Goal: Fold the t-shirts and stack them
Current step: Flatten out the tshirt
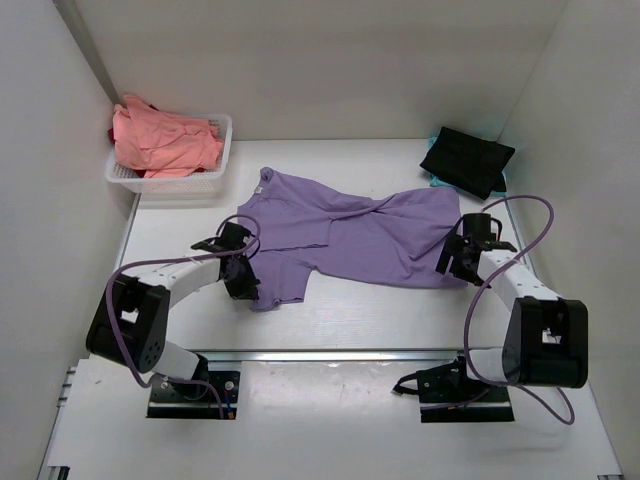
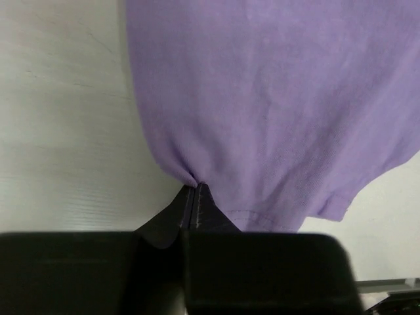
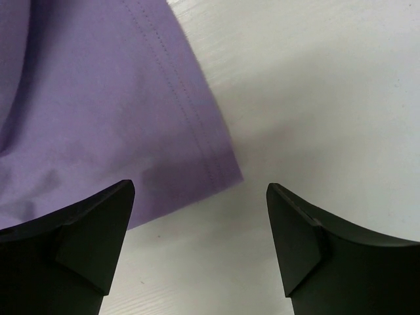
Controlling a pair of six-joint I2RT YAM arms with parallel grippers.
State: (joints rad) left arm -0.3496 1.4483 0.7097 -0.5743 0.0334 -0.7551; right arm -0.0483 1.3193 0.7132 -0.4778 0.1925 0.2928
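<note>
Two arms, left arm (image 1: 178,271) and right arm (image 1: 512,283): white link shells, bulky black joint housings. Lilac-grey cable (image 1: 550,208) looped along each. Black base plates (image 1: 190,396), lower frame. End effector fingers (image 3: 92,243): matte black, wedge-shaped, tapering to blunt tips.

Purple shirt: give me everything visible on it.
The purple shirt is soft lavender cloth, short-sleeved. It lies unfolded and wrinkled across the table, collar toward the far left, with a crease bunched mid-body. The left gripper is shut on its near-left edge by the sleeve, puckering the cloth. The right gripper is open at the stitched hem corner, not gripping it.
</note>
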